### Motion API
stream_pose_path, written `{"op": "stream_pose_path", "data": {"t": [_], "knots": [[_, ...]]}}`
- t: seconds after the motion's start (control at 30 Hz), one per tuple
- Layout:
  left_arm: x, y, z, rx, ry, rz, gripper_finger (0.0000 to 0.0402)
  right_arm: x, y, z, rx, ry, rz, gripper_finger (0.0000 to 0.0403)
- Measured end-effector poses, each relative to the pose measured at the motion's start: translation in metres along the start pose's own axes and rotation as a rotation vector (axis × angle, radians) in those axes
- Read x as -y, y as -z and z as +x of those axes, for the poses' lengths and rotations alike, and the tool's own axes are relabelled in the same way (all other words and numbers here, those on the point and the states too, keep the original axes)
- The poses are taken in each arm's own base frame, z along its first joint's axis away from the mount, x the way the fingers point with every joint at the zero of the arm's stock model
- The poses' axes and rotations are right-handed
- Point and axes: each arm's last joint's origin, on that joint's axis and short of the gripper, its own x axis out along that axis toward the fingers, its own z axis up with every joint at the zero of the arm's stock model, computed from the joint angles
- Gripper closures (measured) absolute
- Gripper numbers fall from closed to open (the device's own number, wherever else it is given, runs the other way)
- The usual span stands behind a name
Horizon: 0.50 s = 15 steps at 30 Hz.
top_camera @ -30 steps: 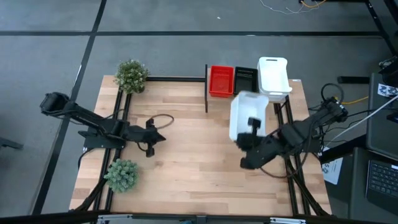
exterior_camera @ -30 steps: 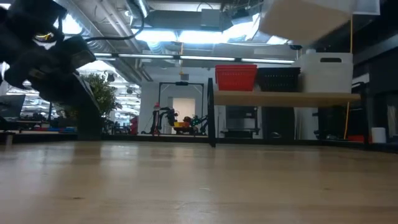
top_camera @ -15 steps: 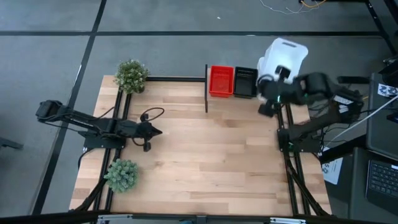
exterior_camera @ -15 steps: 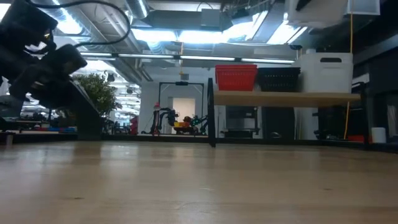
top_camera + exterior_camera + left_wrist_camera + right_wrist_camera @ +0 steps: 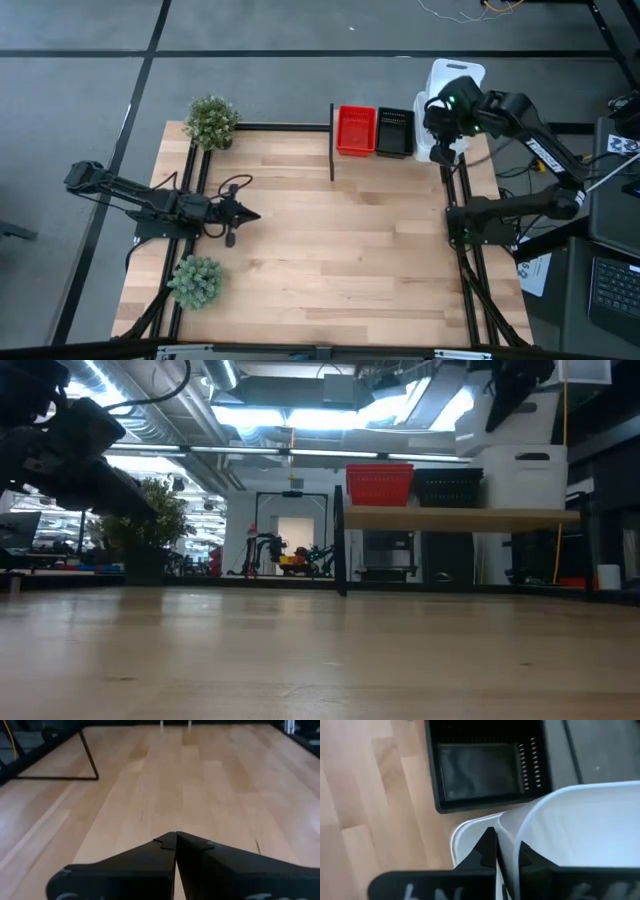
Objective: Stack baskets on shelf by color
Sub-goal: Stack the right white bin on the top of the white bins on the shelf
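Observation:
A red basket (image 5: pixel 355 130), a black basket (image 5: pixel 395 132) and a white basket stack (image 5: pixel 432 148) stand side by side on the shelf (image 5: pixel 460 517) at the table's far edge. My right gripper (image 5: pixel 447 112) is over the white stack and shut on another white basket (image 5: pixel 456 75). In the low view that held basket (image 5: pixel 505 415) sits right above the stack (image 5: pixel 525 475); whether they touch I cannot tell. My left gripper (image 5: pixel 245 213) hovers shut over the table's left part and holds nothing. My right gripper (image 5: pixel 506 842) pinches the white basket's end wall (image 5: pixel 509 827) at the rim, one finger inside the basket and one finger (image 5: pixel 489 837) outside. The fingers come from above, slanting toward the left. The basket is off the table, over the lower white basket's rim (image 5: pixel 465 827).
Two small green potted plants stand at the table's left side, one far (image 5: pixel 211 121) and one near (image 5: pixel 195 280). A thin black post (image 5: pixel 331 142) marks the shelf's left end. The bare wooden tabletop (image 5: pixel 340 250) spreads between the arms.
My right gripper has carried the white basket from over the table's right middle up and toward the far edge, turning as it went, and now holds it over the white stack on the shelf. My left arm has drawn back slightly toward the table's left edge.

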Motion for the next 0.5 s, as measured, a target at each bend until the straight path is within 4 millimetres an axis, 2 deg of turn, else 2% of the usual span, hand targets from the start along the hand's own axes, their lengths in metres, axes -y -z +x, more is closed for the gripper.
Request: {"op": "stream_pose_path", "data": {"t": [0.2,0.33,0.5], "knots": [[0.0,0.002,-0.003,-0.015,0.004,-0.045,0.0402,0.024,0.007,0.018,-0.046,-0.083,0.035,0.0403],[0.0,0.002,-0.003,-0.012,0.004,-0.045,0.0402,0.029,0.013,0.025,-0.084,-0.176,0.045,0.0403],[0.0,0.002,-0.003,-0.013,0.004,-0.046,0.0402,0.032,0.015,0.029,-0.106,-0.212,0.063,0.0403]]}}
